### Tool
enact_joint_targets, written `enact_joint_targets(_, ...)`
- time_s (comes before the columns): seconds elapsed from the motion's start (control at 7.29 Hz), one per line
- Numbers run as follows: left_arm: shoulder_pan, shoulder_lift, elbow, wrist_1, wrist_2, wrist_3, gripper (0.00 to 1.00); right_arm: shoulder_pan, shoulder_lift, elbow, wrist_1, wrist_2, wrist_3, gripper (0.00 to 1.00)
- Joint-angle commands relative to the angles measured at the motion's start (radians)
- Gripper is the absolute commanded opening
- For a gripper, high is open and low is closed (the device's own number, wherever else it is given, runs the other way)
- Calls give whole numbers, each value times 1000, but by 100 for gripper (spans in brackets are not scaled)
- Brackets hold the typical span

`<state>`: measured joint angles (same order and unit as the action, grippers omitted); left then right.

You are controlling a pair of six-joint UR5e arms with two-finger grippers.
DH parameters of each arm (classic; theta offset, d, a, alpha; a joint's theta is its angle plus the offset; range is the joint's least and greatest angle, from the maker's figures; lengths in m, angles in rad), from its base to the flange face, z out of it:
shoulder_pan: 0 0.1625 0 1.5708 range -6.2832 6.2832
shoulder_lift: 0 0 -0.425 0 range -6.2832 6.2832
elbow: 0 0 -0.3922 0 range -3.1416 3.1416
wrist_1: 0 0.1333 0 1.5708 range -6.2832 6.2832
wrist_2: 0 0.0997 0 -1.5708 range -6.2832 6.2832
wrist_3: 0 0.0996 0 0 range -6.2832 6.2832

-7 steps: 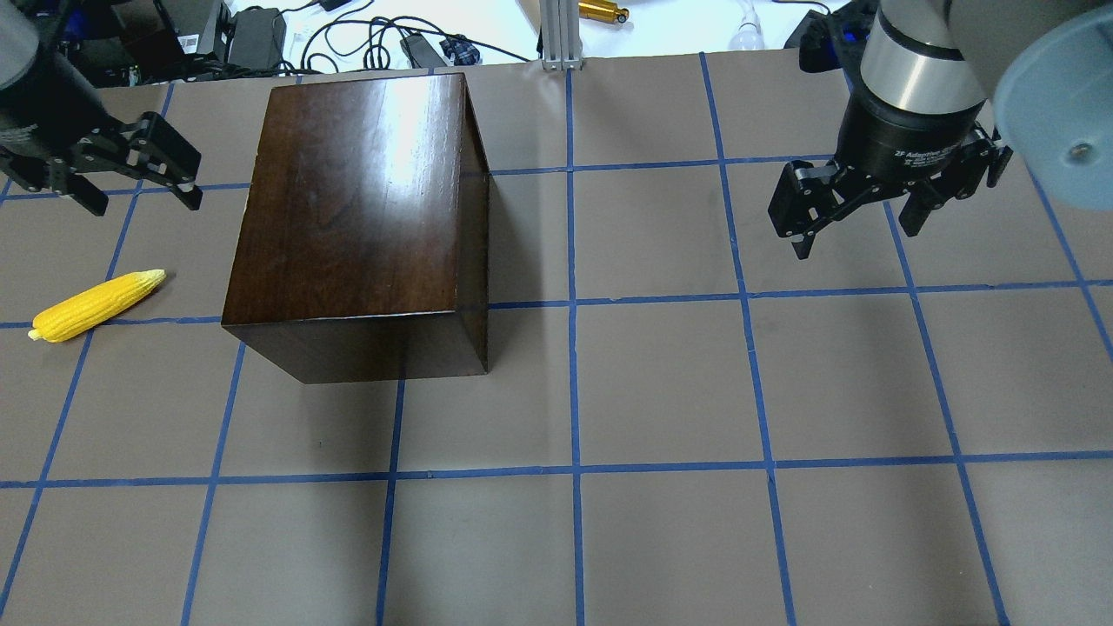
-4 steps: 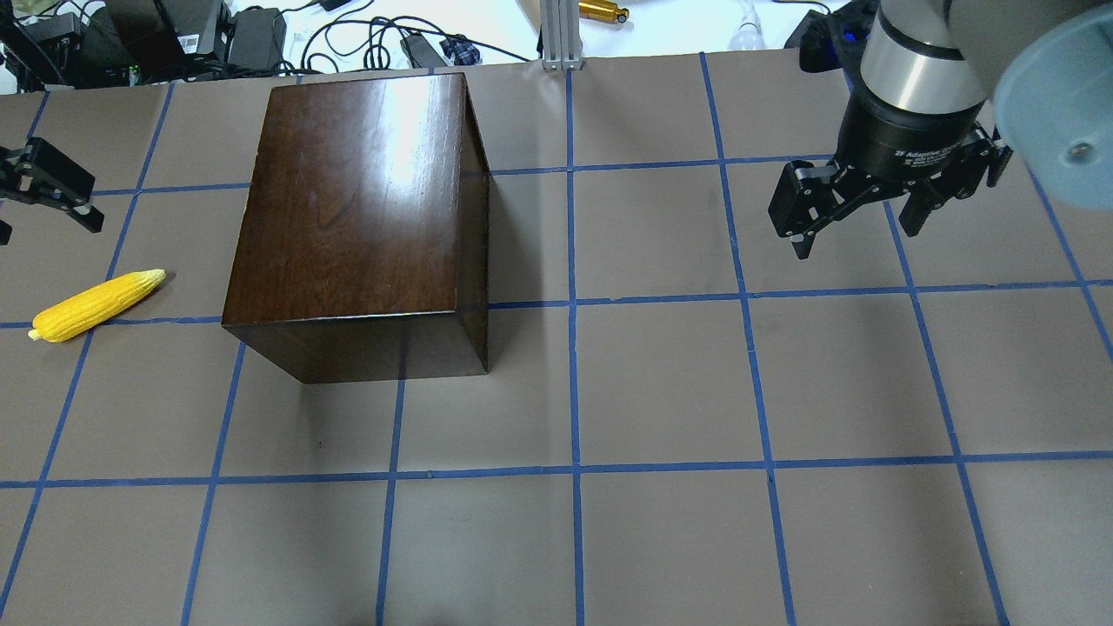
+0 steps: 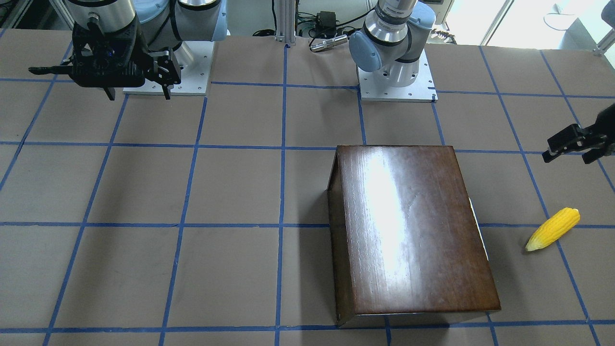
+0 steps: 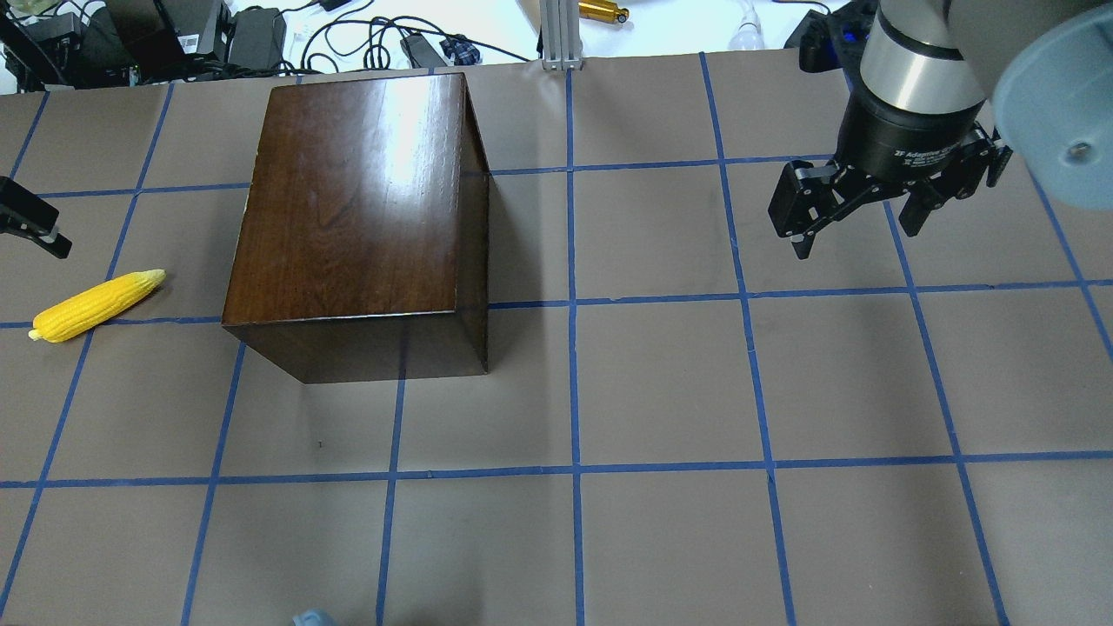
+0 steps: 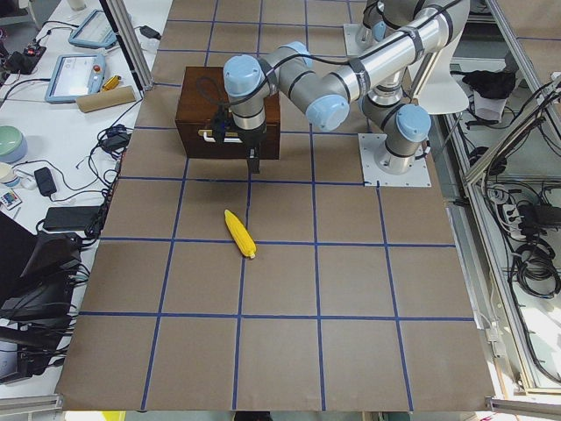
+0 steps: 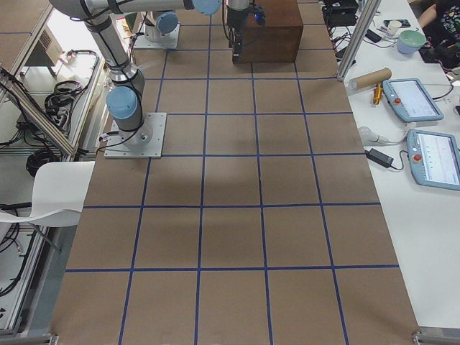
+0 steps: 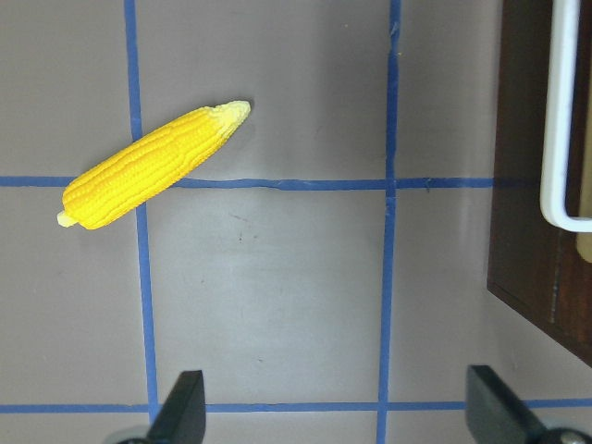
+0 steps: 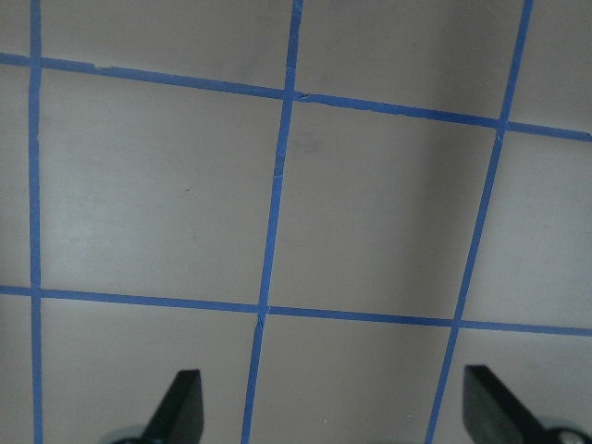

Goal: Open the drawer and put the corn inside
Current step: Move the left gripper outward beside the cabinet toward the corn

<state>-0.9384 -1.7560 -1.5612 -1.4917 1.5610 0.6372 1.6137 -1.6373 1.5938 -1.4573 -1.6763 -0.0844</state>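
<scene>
corn [image 4: 97,305] [image 3: 552,229] [image 7: 153,166]: 1 bright yellow ridged cob, lying flat on the table on the robot's left side of the box and apart from it. The paler pointed tip is turned toward the box. The body lies across 2 blue tape lines. Neither gripper touches it.

drawer [image 7: 523,185]: dark front panel on the box face that looks toward the corn. It sits flush with the box, shut, as far as the overhead and front-facing views show.

handle [image 7: 555,111]: 1 white bar on the drawer front, with nothing touching it.

box [image 4: 348,217] [image 3: 413,230]: 1 glossy dark-brown wooden case, upright on the table, with a band of glare across its top.

left gripper [image 7: 338,412] [image 3: 574,146]: jaws spread wide with nothing between them. It is raised above the table near the corn and the drawer front, touching neither. In the overhead view only 1 finger [image 4: 30,217] shows, at the left edge.

right gripper [image 4: 856,230] [image 3: 139,93] [image 8: 338,407]: jaws spread wide and empty. It is raised over bare table on the robot's right, well apart from the box and the corn.

table [image 4: 661,391]: brown surface divided into squares by blue tape lines [image 4: 574,348].

cables [image 4: 348,35]: black leads and power bricks on the white bench beyond the table's far edge.
</scene>
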Motion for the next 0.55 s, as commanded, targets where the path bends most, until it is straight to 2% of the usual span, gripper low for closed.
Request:
enact_joint_targets(0.0,7,-110,7,62,-74,44,100,0,-1,0,0,0,0,100)
enact_joint_targets(0.41,4,-177,12,56,-286,33,100,0,-1,0,0,1,0,100)
